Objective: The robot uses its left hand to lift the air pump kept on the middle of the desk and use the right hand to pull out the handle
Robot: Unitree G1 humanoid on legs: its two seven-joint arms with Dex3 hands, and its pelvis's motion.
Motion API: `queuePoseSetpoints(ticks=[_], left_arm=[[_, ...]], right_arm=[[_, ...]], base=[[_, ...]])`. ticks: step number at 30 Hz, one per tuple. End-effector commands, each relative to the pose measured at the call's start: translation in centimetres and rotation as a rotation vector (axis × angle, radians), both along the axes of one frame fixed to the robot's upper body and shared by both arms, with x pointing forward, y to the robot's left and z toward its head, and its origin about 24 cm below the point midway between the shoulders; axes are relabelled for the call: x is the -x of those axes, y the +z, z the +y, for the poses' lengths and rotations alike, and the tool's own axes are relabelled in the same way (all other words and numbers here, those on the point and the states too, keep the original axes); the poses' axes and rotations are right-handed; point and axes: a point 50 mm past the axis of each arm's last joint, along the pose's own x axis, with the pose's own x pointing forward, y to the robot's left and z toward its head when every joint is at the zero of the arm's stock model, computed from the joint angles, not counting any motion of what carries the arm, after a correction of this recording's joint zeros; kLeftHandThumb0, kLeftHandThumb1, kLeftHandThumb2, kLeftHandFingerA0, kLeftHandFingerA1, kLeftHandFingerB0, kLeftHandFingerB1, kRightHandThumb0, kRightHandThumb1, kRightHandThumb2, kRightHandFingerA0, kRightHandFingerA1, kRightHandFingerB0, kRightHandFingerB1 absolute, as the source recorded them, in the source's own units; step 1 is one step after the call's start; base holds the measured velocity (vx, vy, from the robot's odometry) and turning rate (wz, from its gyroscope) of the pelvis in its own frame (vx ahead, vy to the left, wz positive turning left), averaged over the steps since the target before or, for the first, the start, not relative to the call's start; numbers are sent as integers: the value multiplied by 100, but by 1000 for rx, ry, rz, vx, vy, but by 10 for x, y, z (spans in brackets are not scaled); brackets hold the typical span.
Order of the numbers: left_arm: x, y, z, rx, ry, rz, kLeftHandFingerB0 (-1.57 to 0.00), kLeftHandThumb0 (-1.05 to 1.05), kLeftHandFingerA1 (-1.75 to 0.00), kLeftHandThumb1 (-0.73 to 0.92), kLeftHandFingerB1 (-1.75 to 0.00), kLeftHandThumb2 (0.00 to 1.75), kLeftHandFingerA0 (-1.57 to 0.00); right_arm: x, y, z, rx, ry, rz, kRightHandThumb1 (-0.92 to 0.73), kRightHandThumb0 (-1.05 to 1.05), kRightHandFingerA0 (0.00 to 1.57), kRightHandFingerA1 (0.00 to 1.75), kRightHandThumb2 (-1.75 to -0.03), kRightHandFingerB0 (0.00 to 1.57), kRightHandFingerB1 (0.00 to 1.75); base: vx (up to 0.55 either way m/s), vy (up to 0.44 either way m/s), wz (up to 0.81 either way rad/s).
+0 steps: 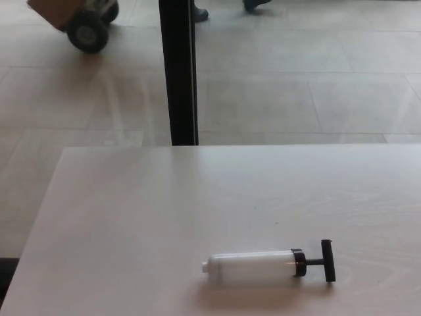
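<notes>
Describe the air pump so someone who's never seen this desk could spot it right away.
Find the pale wooden desk filling the lower picture. Near its front edge, right of centre, the air pump lies on its side. It's the only object there: a white cylinder with a black T-handle pointing right.

White air pump [253, 266], black handle [327, 261]; pale desk [164, 217].

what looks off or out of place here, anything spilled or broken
Nothing stands out. The pump lies on its side on the desk, whole, with its black handle pointing to picture right. No spill or damage shows. Neither robot hand is in view.
</notes>
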Motion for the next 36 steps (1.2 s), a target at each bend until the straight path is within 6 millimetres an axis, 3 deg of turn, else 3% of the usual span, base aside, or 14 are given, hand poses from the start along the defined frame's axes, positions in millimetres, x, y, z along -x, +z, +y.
queuePoseSetpoints(ticks=[1,2,4,5,11,12,15,17,18,28,30,31,34,36], left_arm=[[-1,22,23,-27,99,-167,-36,-55,-46,68,-38,61,-45],[-3,26,26,-35,160,-234,-25,-60,-58,54,-48,89,-36],[-12,32,35,-93,224,-294,-50,-55,-50,69,-44,61,-51],[-22,35,41,-149,233,-307,-50,-55,-50,71,-45,61,-56],[-75,62,53,-364,-75,-501,-37,-50,-45,68,-39,59,-39],[-124,87,56,-446,-247,-618,-27,-55,-55,56,-48,91,-37],[-164,113,51,-514,-355,-711,-40,-59,-45,74,-37,62,-48],[-207,141,39,-577,-448,-846,-26,-57,-61,57,-49,99,-44],[-223,153,32,-590,-489,-876,-46,-66,-46,73,-37,63,-50],[-325,254,-94,-666,-958,-1259,-42,-54,-48,74,-42,62,-52],[-338,261,-118,-651,-1011,-1321,-33,-53,-63,55,-55,96,-47],[-342,262,-128,-631,-1035,-1341,-40,-57,-52,75,-44,61,-46],[-350,264,-154,-551,-1080,-1431,-39,-59,-56,73,-46,60,-46],[-358,262,-181,-538,-1184,-1419,-27,-55,-68,55,-54,101,-50]], right_arm=[[-1,37,-27,108,-80,-257,-75,-72,35,56,-63,27,32],[0,44,-33,119,-123,-303,-63,-81,28,57,-99,17,44],[0,54,-43,115,-189,-360,-65,-78,24,56,-102,7,42],[-3,62,-51,114,-228,-411,-83,-76,32,57,-65,16,28],[-30,101,-69,199,-292,-734,-61,-72,49,78,-97,22,48],[-60,132,-72,313,-214,-817,-65,-74,44,70,-100,25,48],[-83,153,-70,355,-122,-896,-82,-66,42,60,-65,28,34],[-108,177,-63,396,-6,-971,-80,-68,40,58,-64,32,34],[-117,185,-56,410,38,-990,-80,-76,46,64,-64,32,33],[-201,229,23,431,463,-1111,-81,-83,40,52,-65,32,32],[-214,226,41,419,564,-1105,-83,-78,42,48,-65,30,32],[-218,225,48,411,598,-1094,-84,-81,43,46,-66,31,31],[-232,224,68,388,673,-1080,-82,-82,44,46,-65,33,34],[-243,221,92,382,767,-1040,-84,-74,46,45,-65,35,34]], base=[[0,0,0],[0,0,0],[0,0,0],[0,0,0],[0,0,0],[0,0,0],[0,0,0],[0,0,0],[0,0,0],[0,0,0],[0,0,0],[0,0,0],[0,0,0],[0,0,0]])
